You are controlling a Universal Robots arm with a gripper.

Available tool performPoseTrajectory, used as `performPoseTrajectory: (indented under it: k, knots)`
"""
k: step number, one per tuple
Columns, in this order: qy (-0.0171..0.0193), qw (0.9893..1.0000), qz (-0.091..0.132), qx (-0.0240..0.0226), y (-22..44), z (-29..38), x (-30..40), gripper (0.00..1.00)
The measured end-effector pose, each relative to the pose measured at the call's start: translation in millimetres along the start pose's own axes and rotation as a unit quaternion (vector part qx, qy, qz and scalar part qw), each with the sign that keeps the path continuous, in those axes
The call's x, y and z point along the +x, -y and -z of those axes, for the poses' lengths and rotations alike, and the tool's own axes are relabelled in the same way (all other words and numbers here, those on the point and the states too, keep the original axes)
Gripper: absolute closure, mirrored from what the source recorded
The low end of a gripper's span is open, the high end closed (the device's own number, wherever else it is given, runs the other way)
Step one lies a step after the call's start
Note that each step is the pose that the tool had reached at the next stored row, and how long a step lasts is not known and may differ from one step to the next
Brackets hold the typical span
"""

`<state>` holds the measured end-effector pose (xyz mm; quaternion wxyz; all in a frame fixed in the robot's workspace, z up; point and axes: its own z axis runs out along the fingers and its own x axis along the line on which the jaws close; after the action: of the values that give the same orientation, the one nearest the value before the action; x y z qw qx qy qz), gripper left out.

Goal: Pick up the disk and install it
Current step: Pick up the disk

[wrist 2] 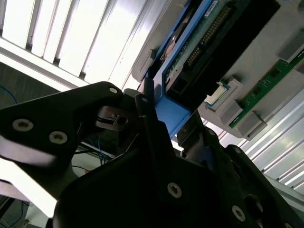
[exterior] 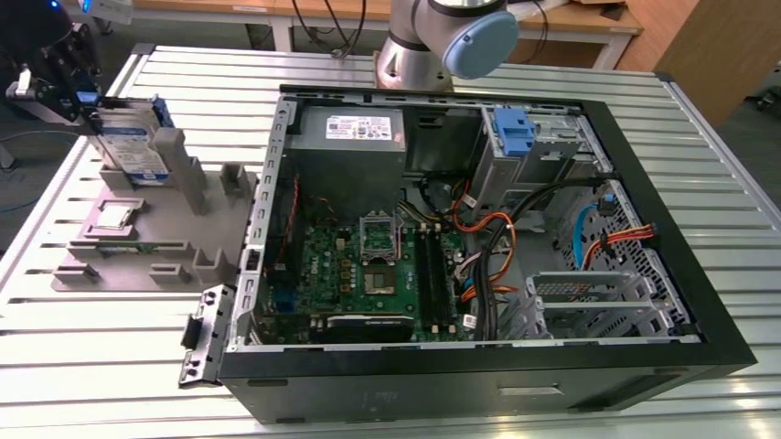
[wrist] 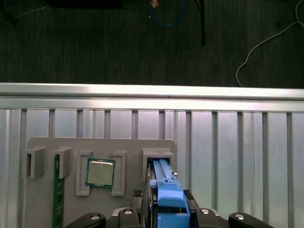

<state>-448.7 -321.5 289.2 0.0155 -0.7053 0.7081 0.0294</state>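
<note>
Right by the edge of the slatted worktop (exterior: 110, 366), on the exterior view's left, the disk (exterior: 132, 146) stands upright in a slot of the grey holder (exterior: 134, 261). The gripper (wrist 2: 168, 118) has its fingers (wrist 2: 145, 110) clamped narrow on the disk's blue rail. A chip (wrist: 100, 172) lies in a neighbouring pocket. The open computer case (exterior: 427, 384) sits just beside the holder, and dark floor (wrist: 95, 42) lies beyond the edge.

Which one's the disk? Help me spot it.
Beside the open computer case, toward the exterior view's left, sits a grey fixture. The disk stands on edge in it: silver with blue rails, unlike the square chip lying flat nearby.
</note>
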Motion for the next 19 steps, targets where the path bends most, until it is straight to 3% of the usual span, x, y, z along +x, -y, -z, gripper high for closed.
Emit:
performPoseTrajectory:
  k: [3, 4, 11, 19]
  knots:
    - [0.0000, 1.0000, 0.000, 0.0000, 0.0, 0.0, 0.0, 0.57]
    - [0.0000, 1.0000, 0.000, 0.0000, 0.0, 0.0, 0.0, 0.63]
    - [0.0001, 1.0000, 0.000, 0.0001, 0.0, 0.1, 0.0, 0.63]
    - [-0.0001, 1.0000, 0.000, 0.0000, -0.1, 4.5, -0.3, 0.63]
